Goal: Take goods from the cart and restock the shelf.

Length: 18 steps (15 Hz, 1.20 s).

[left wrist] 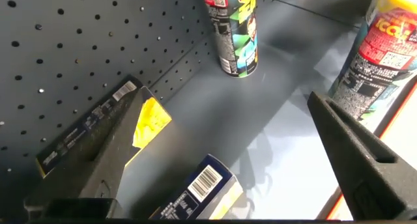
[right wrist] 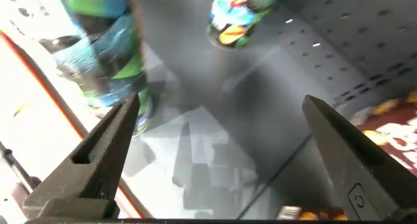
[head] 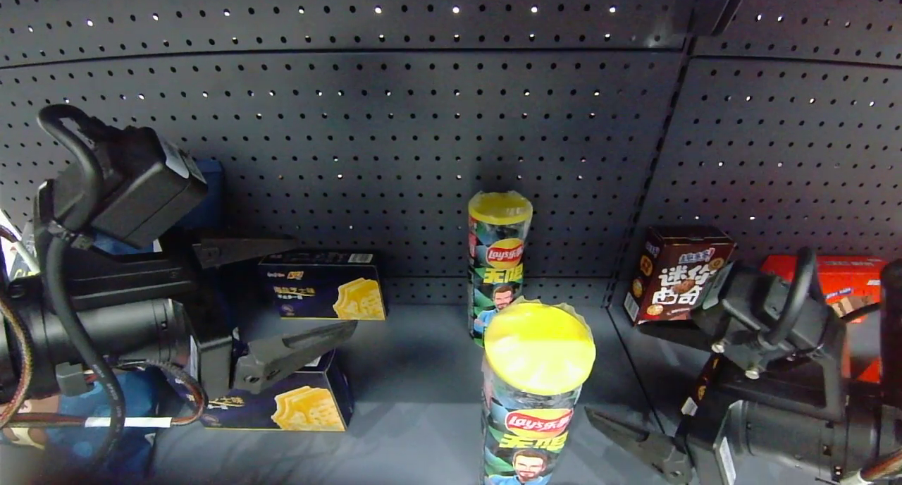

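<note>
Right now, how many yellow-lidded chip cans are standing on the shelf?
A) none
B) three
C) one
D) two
D: the near can stands upright at the front of the shelf, and the far can stands upright right behind it.

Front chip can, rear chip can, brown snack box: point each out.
front chip can [head: 539, 347], head view, on its yellow lid.
rear chip can [head: 499, 208], head view, on its yellow lid.
brown snack box [head: 675, 277], head view, on its front face.
</note>
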{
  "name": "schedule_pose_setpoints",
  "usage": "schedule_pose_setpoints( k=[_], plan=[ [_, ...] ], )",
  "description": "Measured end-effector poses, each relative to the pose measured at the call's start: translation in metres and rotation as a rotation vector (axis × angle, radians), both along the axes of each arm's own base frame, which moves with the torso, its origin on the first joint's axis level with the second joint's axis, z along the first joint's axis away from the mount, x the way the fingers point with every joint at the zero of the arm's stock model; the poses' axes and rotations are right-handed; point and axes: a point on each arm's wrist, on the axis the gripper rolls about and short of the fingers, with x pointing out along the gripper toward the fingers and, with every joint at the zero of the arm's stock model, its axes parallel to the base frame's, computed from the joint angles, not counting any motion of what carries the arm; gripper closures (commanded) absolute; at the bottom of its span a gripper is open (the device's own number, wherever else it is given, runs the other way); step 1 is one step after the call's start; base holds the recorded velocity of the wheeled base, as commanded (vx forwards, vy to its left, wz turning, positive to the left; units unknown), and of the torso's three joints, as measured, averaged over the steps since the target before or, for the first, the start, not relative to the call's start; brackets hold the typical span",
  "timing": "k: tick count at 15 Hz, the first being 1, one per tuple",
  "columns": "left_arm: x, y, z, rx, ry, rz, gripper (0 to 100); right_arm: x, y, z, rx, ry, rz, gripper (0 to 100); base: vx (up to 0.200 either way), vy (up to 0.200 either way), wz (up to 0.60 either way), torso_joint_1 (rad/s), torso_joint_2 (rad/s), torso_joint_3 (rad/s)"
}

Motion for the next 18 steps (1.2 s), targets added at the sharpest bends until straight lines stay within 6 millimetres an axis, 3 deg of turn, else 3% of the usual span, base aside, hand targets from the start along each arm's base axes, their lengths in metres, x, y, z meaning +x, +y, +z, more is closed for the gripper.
schedule_pose_setpoints(
  k=[7,18],
  plan=[
    [-0.001,0.001,0.002,-0.005,-0.010,-0.001,0,0.006,0.010,-0.018,-0.060,0.052,0.011,0,0.000,0.000,0.00,0.000,0.00,0.000],
    [-0.002,0.001,0.001,-0.003,-0.005,-0.003,0,0.011,0.017,-0.024,-0.066,0.057,0.017,0,0.000,0.000,0.00,0.000,0.00,0.000]
  ],
)
